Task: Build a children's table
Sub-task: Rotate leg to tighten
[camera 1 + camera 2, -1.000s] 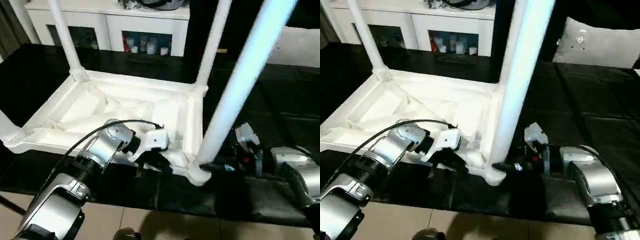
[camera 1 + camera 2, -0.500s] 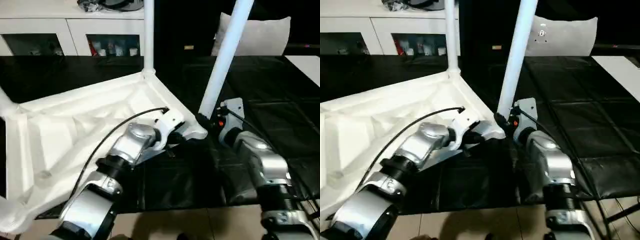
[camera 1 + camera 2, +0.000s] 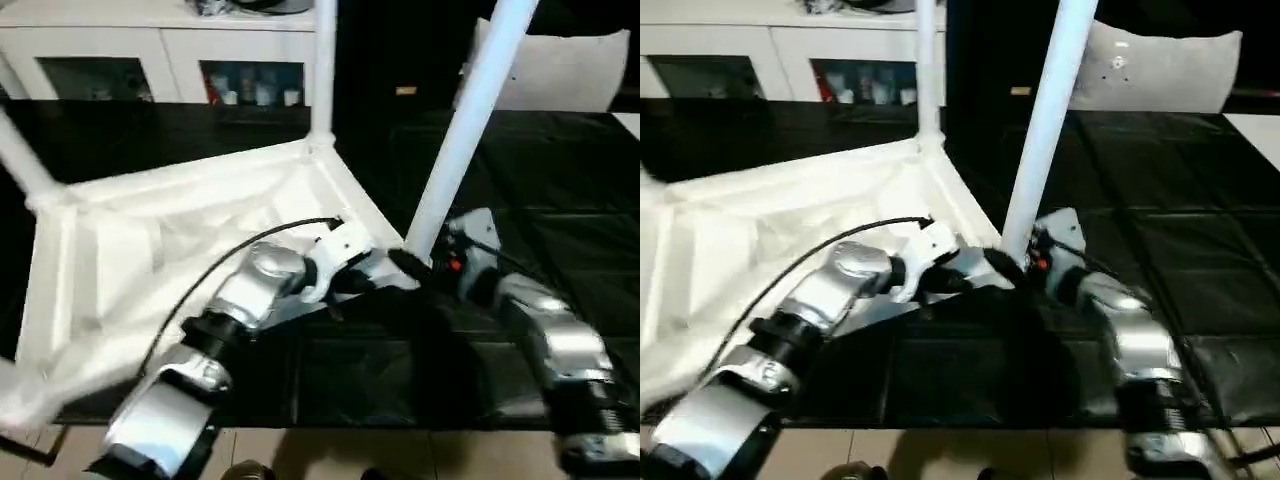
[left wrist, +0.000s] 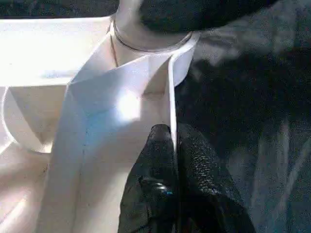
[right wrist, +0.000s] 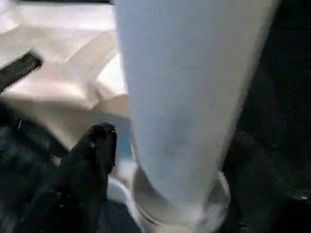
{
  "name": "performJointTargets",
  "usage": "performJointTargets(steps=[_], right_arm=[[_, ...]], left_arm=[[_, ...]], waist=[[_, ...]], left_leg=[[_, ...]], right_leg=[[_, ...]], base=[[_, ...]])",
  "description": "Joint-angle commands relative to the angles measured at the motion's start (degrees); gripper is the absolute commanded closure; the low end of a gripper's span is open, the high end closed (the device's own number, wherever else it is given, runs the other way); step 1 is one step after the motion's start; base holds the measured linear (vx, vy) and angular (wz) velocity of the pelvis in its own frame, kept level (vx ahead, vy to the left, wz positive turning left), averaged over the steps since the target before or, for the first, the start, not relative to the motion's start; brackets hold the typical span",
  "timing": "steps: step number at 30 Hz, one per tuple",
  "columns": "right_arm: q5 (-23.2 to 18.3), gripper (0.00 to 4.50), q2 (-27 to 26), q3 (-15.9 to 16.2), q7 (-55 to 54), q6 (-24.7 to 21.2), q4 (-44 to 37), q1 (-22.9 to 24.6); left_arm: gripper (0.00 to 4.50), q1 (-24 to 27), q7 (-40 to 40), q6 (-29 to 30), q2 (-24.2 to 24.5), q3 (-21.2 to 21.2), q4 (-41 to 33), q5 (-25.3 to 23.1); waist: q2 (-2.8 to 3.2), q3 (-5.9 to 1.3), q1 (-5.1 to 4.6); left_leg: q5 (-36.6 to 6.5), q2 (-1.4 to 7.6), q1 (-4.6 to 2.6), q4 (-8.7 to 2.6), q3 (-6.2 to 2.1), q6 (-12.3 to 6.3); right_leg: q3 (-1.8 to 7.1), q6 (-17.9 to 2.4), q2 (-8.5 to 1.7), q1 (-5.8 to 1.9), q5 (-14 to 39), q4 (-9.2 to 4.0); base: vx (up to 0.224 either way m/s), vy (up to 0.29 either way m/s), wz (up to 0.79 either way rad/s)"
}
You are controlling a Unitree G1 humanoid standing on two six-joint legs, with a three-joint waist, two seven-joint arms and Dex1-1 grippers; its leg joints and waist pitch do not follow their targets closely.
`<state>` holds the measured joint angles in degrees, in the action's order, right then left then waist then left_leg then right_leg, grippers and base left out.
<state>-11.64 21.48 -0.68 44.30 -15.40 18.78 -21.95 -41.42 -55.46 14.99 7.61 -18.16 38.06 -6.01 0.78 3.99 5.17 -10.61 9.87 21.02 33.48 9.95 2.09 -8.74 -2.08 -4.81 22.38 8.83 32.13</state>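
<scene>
Pinching the tabletop (image 4: 97,121) rim, the left end effector (image 4: 172,141) steadies it while the right end effector (image 5: 160,160), spread, flanks the seated leg (image 3: 460,130), needing pressing home.

We see a black-covered work table (image 3: 560,190) with a quilted grid pattern. Behind it stands a white cabinet (image 3: 170,50) with glass doors; small bottles or jars (image 3: 250,93) sit inside, too small to identify. A light grey cushion (image 3: 1160,68) rests at the table's far side. Tan tiled floor (image 3: 330,455) lies below the near edge.
</scene>
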Motion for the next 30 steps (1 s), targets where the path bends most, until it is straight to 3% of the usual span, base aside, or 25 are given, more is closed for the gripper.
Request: performJointTargets(steps=[1,5,11,12,13,14,19,25,30], right_arm=[[-0.1,0.50,2.1,0.5,4.2,2.0,-0.8,0.6],[-1.8,0.50,8.3,2.1,15.6,3.9,-2.5,2.1],[-4.6,0.50,12.8,3.3,27.1,5.4,-3.6,3.4],[-4.8,0.67,13.5,3.8,28.8,5.9,-3.8,3.5],[-4.9,0.76,13.9,4.3,30.1,6.3,-3.8,3.6],[-4.9,0.76,14.1,4.5,30.9,6.7,-3.6,3.6],[-6.2,1.22,13.9,6.5,35.0,6.0,-4.6,4.0],[-6.7,1.64,13.0,8.4,38.1,4.9,-3.6,3.7],[-6.7,2.09,13.0,9.1,39.4,4.9,-2.6,3.3]], left_arm=[[4.50,0.7,-3.8,-1.8,0.9,-0.9,-1.3,1.3],[4.50,2.1,-13.1,-7.3,5.3,-3.7,-2.7,1.7],[4.50,2.8,-20.9,-10.1,8.9,-6.1,-4.2,1.8],[4.50,2.9,-22.2,-11.0,9.6,-6.7,-4.3,1.5],[4.50,2.9,-23.4,-11.7,10.2,-7.4,-4.5,1.2],[4.50,2.9,-24.2,-12.2,10.5,-7.7,-4.5,1.1],[4.50,3.2,-28.2,-14.0,11.4,-9.2,-6.1,1.7],[4.50,3.1,-29.5,-14.6,11.6,-10.0,-6.6,1.8],[4.50,3.0,-29.7,-15.1,11.8,-10.0,-6.4,1.9]], waist=[[-0.85,-4.00,0.10],[-0.94,-4.04,0.64],[-0.82,-4.06,1.53],[-0.79,-3.97,1.70],[-1.36,-4.27,1.75],[-1.04,-4.19,2.04],[-1.11,-4.44,3.02],[-1.16,-4.59,3.25],[-1.23,-4.49,3.42]], left_leg=[[-8.4,4.27,-0.55,-3.55,-1.39,-6.15],[-8.9,4.10,-0.47,-3.44,-1.32,-6.45],[-9.3,4.56,-0.78,-3.45,-1.24,-6.62],[-10.0,4.59,-0.79,-3.50,-1.22,-6.68],[-9.8,4.62,-0.82,-3.43,-1.18,-6.53],[-9.7,4.67,-0.82,-3.45,-1.21,-6.30],[-9.1,4.76,-1.02,-3.40,-1.11,-5.49],[-9.2,4.76,-0.86,-3.36,-1.19,-5.02],[-10.2,4.60,-0.93,-3.29,-1.17,-4.24]], right_leg=[[4.28,-8.8,-5.64,-3.37,15.8,-3.75],[4.21,-8.5,-5.78,-3.48,17.6,-3.87],[4.22,-8.9,-5.67,-3.13,17.7,-3.71],[4.24,-8.7,-5.73,-3.17,18.5,-3.87],[4.22,-8.6,-5.72,-3.32,18.6,-3.74],[4.29,-8.6,-5.93,-3.17,19.0,-3.71],[4.37,-8.7,-5.99,-3.06,19.1,-3.64],[4.29,-8.7,-6.05,-3.15,19.0,-3.43],[4.21,-7.5,-6.15,-3.06,22.3,-3.81]], base=[[0.000,0.000,0.00],[0.000,0.000,0.00],[0.000,0.000,0.00],[0.000,0.000,0.00],[0.000,0.000,0.00],[0.000,0.000,0.00],[0.000,0.000,0.00],[0.000,0.000,0.00],[0.000,0.000,0.00]])
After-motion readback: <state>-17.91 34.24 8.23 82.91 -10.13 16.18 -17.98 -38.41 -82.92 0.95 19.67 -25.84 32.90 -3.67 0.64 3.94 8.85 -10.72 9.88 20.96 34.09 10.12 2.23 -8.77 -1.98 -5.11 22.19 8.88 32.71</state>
